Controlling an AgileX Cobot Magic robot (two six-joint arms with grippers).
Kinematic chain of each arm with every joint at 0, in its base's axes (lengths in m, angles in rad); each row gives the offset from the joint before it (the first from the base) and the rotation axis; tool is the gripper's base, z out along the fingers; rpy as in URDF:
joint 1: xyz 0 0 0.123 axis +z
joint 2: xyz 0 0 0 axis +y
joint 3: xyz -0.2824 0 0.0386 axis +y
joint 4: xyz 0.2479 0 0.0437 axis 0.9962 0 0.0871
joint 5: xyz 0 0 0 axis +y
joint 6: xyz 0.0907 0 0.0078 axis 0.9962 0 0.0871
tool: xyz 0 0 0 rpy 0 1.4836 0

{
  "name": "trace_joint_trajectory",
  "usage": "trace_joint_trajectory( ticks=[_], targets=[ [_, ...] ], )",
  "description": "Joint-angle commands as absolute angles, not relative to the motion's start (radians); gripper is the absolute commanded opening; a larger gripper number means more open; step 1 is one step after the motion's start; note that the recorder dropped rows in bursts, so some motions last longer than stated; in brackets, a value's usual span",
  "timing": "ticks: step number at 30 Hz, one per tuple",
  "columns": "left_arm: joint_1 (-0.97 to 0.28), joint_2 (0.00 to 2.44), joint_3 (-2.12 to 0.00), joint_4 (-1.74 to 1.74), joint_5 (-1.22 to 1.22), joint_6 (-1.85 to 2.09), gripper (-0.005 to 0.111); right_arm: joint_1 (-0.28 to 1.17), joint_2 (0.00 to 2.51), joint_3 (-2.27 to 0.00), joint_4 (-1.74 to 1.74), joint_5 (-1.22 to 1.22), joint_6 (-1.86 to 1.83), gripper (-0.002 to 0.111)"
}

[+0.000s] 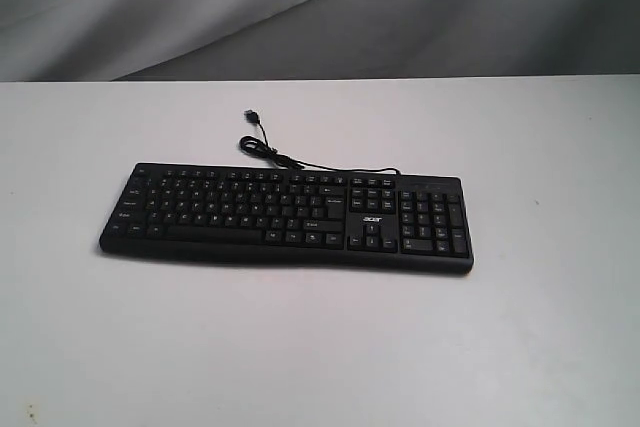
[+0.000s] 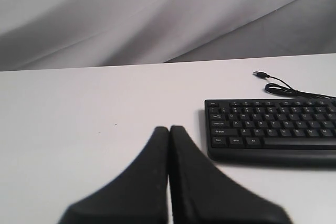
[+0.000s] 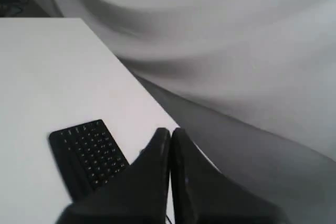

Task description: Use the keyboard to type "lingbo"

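A long black keyboard point(image 1: 288, 214) with white legends, a number pad and a small white logo lies flat in the middle of the white table point(image 1: 300, 347). Its thin black cable point(image 1: 275, 154) curls behind it to a loose USB plug. Neither arm shows in the exterior view. In the left wrist view my left gripper point(image 2: 169, 129) is shut with nothing in it, short of the keyboard's point(image 2: 273, 129) left end. In the right wrist view my right gripper point(image 3: 170, 131) is shut and empty, above the table's edge beyond the keyboard's point(image 3: 89, 153) end.
A grey draped cloth point(image 1: 320, 7) forms the backdrop behind the table's far edge. The white tabletop stretches bare on both sides of the keyboard and in front of it.
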State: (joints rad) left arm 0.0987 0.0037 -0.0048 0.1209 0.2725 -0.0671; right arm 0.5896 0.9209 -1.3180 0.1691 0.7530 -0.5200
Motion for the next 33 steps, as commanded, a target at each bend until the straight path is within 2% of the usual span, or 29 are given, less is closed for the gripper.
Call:
trace_joint_trajectory(
  ticks=[1,4,8,12,16,23,33],
  targets=[
    [0.1,0.0,0.0,0.117,0.265,-0.069,0.001,0.583,0.853,-1.317,0.154,0.703,-0.561,0.0],
    [0.1,0.0,0.0,0.117,0.265,-0.069,0.001,0.498,0.828,-1.302,0.136,0.649,-0.366,0.0],
    [0.1,0.0,0.0,0.117,0.265,-0.069,0.001,0.288,0.78,-1.161,0.098,0.599,-0.154,0.0],
    [0.1,0.0,0.0,0.117,0.265,-0.069,0.001,0.093,0.674,-0.87,0.145,0.42,-0.152,0.0],
    [0.1,0.0,0.0,0.117,0.265,-0.069,0.001,-0.01,0.528,-0.568,0.165,0.182,-0.138,0.0],
    [0.1,0.0,0.0,0.117,0.265,-0.069,0.001,-0.041,0.349,-0.268,0.163,0.056,-0.125,0.0],
    [0.1,0.0,0.0,0.117,0.265,-0.069,0.001,-0.059,0.24,-0.132,0.163,0.053,-0.015,0.0]
  ],
)
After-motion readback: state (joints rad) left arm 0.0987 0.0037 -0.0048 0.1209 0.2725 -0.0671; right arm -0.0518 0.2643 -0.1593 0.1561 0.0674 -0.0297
